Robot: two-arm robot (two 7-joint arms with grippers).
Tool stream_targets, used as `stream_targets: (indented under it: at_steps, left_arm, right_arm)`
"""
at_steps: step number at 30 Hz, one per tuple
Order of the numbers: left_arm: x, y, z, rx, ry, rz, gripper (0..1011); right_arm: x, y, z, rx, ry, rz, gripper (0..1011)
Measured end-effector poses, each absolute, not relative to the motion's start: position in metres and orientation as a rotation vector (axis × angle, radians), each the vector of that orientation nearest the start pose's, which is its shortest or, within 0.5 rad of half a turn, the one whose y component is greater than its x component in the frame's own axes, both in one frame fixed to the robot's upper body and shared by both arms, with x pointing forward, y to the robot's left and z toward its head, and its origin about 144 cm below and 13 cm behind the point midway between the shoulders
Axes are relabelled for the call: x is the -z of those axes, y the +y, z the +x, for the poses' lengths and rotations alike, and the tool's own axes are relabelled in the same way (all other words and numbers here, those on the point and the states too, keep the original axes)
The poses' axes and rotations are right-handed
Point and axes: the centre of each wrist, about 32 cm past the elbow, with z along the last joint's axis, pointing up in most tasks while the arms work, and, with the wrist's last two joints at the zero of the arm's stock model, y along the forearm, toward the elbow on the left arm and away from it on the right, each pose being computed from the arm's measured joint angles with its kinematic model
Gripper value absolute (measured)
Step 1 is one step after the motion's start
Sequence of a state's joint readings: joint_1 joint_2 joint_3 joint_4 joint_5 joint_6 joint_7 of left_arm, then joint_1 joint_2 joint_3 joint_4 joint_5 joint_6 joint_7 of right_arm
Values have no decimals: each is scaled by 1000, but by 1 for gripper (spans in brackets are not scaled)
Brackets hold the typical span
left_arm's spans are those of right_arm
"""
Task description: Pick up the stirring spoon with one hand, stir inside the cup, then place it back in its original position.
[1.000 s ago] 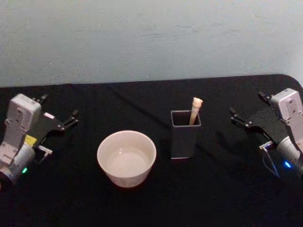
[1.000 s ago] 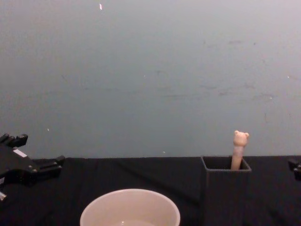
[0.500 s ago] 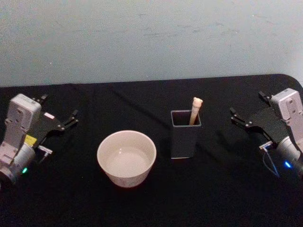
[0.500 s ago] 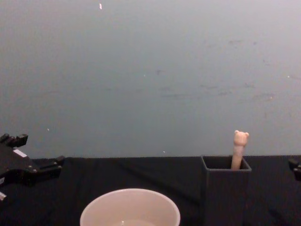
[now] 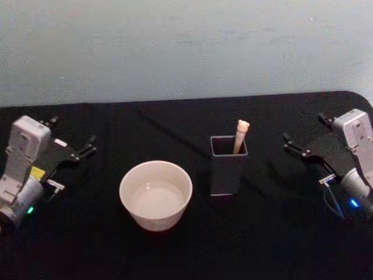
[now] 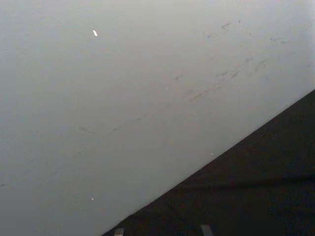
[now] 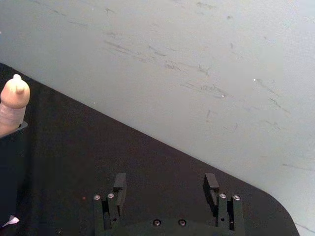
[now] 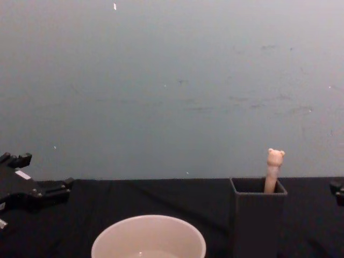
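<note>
Spoon count is one: the stirring spoon (image 5: pixel 240 135) stands bear-head up in the single dark holder (image 5: pixel 227 172) at frame centre. One cup (image 5: pixel 155 195) sits just left, apart. Two grippers, the left gripper (image 5: pixel 71 133) and the right gripper (image 5: pixel 304 129), sit at the side edges, jaws spread and empty.

Beige stirring spoon (image 5: pixel 240 135) stands in holder (image 5: pixel 226 175) beside cup (image 5: pixel 155 218).

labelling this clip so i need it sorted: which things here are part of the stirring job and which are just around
Part of the job:
spoon, standing in the dark holder
cream cup
right gripper, fingers open, on the holder's side

Just around:
left gripper, parked at the left, fingers open
black tablecloth
pale wall
</note>
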State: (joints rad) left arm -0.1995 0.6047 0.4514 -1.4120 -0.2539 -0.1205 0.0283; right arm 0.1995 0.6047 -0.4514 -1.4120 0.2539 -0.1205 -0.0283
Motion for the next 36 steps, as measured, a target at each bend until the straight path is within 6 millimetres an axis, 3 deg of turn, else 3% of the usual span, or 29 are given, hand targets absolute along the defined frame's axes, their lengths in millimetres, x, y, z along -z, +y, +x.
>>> stream_targets:
  at_steps: [14, 26, 36]
  left_arm:
    - [-1140, 310, 489, -1248, -285, 304, 1002]
    - [-1140, 310, 489, -1248, -285, 304, 1001]
    - [-1140, 310, 489, -1248, -285, 304, 1001]
  right_arm:
    - [-1156, -315, 483, 1220, -195, -192, 1000]
    - [-1172, -323, 442, 1023, -69, -115, 1000]
    - [-1172, -310, 440, 906, -57, -95, 1000]
